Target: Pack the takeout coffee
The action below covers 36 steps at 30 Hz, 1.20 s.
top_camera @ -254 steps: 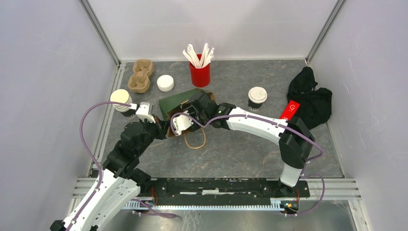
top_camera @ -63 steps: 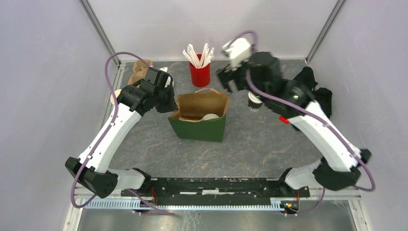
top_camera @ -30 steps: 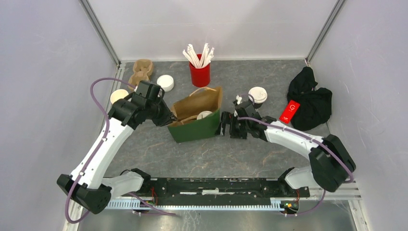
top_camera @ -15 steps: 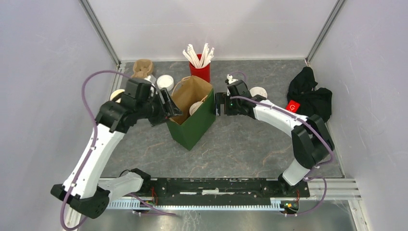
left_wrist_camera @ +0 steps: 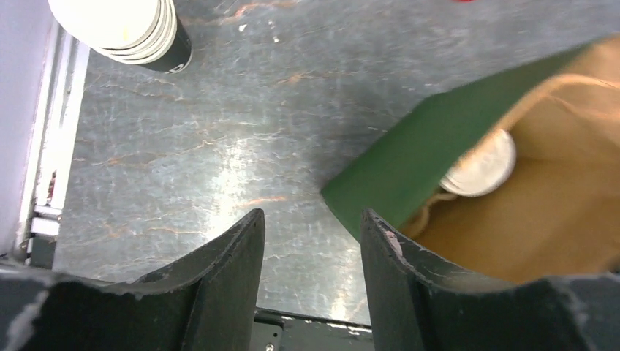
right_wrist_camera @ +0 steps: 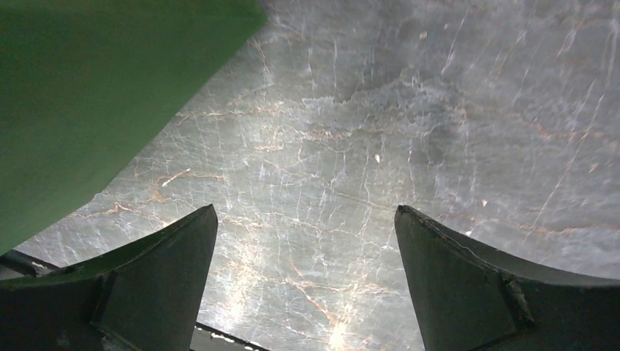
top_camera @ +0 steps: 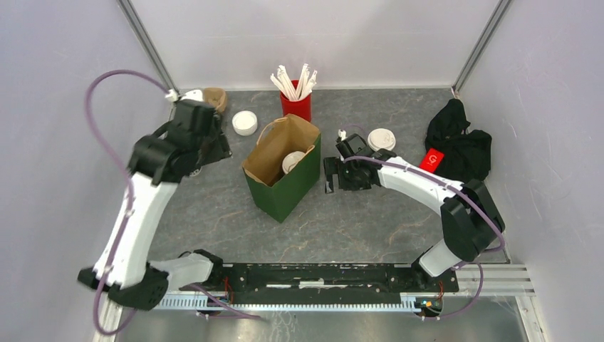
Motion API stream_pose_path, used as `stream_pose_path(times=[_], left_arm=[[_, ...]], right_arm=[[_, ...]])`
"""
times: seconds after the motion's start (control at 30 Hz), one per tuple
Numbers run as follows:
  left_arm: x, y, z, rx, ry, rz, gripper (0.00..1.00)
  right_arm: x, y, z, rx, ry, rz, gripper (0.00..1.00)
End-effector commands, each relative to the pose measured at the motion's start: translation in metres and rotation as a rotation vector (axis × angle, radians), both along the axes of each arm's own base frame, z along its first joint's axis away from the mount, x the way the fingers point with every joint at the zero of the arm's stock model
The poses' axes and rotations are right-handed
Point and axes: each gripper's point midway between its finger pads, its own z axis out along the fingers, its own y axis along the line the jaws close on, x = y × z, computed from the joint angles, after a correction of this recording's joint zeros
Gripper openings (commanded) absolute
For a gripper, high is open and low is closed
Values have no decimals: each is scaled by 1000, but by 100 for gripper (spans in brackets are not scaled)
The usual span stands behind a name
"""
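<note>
The left gripper (left_wrist_camera: pixel 311 213) hovers empty, fingers apart, over the table (left_wrist_camera: pixel 219 146). To its right, the green bag (left_wrist_camera: pixel 409 161) holds one lidded cup (left_wrist_camera: pixel 479 164). The right gripper (right_wrist_camera: pixel 305 212), spread wide and empty, sits just beside the bag, with the second lidded cup (top_camera: pixel 381 140) standing behind it, to its right.

In the bag (top_camera: pixel 285 189) I see only the lid of one cup (top_camera: pixel 293 161), body hidden. The lidless stack (left_wrist_camera: pixel 135 33) is cropped; overhead, my left arm (top_camera: pixel 142 203) probably covers it.

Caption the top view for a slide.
Open green bag holds one lidded cup; the second cup stands outside near the open right tool.
</note>
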Motion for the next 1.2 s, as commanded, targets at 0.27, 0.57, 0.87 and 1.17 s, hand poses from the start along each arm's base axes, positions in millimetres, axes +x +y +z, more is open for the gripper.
stream_pose_path(times=[0.27,0.57,0.87,1.17], left_arm=[[111,-35,-142,-221,323,-102,39],[46,-109,-221,-487,504,-145,35],[7,-79,-233,-401,527,-66,39],[-9,-82,-225,-524,432,-26,36]], right_arm=[[0,37,-30,154,85,-102,98],[75,83,6,189,-39,-98,98],[85,14,-4,-64,-116,36,98],[87,35,6,-18,-118,192,98]])
